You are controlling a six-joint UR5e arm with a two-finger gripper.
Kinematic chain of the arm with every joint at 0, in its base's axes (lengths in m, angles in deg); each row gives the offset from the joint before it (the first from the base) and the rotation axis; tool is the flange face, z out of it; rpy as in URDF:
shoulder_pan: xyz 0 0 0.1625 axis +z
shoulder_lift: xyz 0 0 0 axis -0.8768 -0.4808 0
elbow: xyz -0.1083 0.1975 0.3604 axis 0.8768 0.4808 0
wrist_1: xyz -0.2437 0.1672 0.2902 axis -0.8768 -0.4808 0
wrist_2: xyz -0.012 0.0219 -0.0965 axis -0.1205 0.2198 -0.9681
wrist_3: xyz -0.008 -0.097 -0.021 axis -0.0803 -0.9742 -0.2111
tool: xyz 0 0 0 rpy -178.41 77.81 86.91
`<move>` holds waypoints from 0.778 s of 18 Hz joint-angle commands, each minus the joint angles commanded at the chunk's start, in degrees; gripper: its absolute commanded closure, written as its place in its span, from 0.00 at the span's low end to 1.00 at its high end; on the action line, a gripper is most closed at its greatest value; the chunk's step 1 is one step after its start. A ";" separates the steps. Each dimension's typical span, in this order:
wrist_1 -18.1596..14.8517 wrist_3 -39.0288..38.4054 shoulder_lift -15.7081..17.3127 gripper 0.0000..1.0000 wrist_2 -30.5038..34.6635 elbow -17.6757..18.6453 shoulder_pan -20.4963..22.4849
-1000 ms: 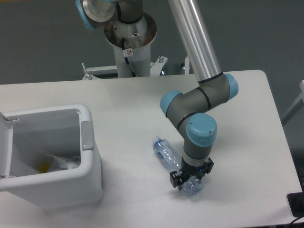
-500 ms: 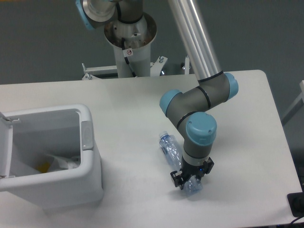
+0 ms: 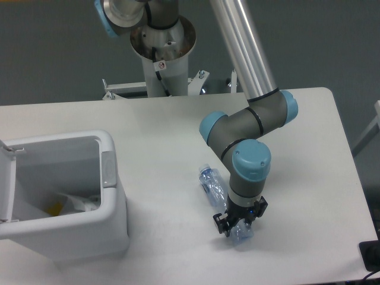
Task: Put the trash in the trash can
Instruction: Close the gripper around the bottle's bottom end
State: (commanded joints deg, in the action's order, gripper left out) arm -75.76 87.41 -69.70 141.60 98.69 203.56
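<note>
A crushed clear bluish plastic bottle (image 3: pixel 214 185) lies on the white table (image 3: pixel 297 148), its cap end pointing up-left. My gripper (image 3: pixel 237 228) points down over the bottle's lower right end, and its fingers appear closed on that end. The white trash can (image 3: pixel 113 202) stands at the left with its lid (image 3: pixel 6 184) open. Pale crumpled material and something yellow lie inside it. The folded greyish-white card cannot be told apart from that material.
The arm's base column (image 3: pixel 163 53) stands at the back of the table. A dark object (image 3: pixel 371 255) sits at the lower right edge. The table's right edge runs well away to the gripper's right.
The bottle's cap end swung right and slightly up, toward the arm, between the oldest frame and half a second ago. Since then nothing has visibly moved.
</note>
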 joint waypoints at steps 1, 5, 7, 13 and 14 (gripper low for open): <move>0.00 0.00 0.09 0.37 0.00 0.00 0.00; 0.09 0.00 0.09 0.41 0.00 0.00 0.00; 0.09 0.00 0.44 0.39 0.00 -0.09 0.00; -0.18 -0.09 5.88 0.39 -1.05 -0.70 0.00; -0.09 -0.09 7.54 0.39 -1.66 -1.31 0.00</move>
State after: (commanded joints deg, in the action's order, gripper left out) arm -75.85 87.32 -62.16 139.94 97.37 203.56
